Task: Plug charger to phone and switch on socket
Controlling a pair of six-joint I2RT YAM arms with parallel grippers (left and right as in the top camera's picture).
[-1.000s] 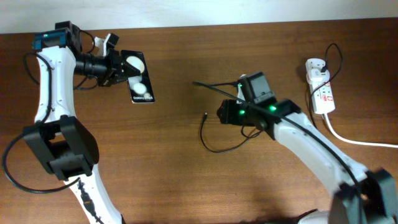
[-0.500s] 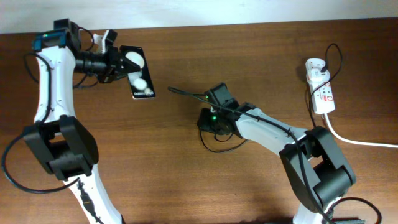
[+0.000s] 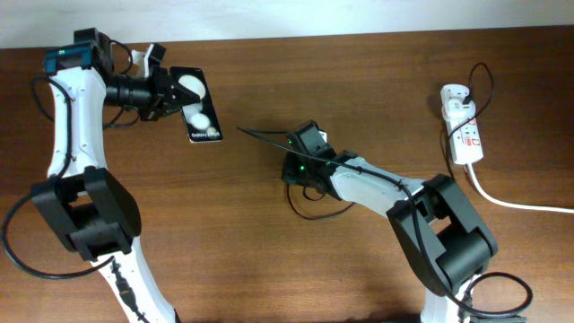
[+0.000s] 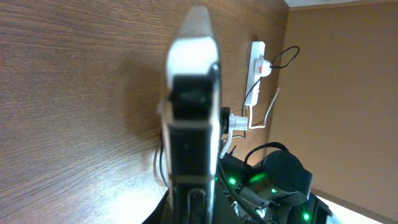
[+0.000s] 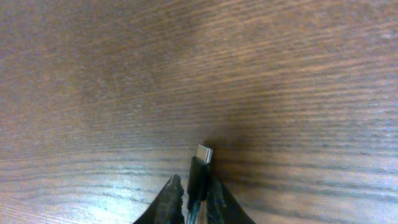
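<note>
Moved right gripper (image 3: 292, 170) left toward phone (image 3: 201, 109), still closing on charger plug (image 5: 203, 154); kept left gripper (image 3: 172, 91) clamped round phone. Left plugging-in and socket (image 3: 463, 126) switch undone

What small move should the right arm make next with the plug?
Probably finish closing the right fingers on the charger plug, then carry it up and to the left in the overhead view, toward the lettered end of the phone held by the left fingers. Plug and phone are clearly apart. The port isn't visible, so approach slowly.
</note>
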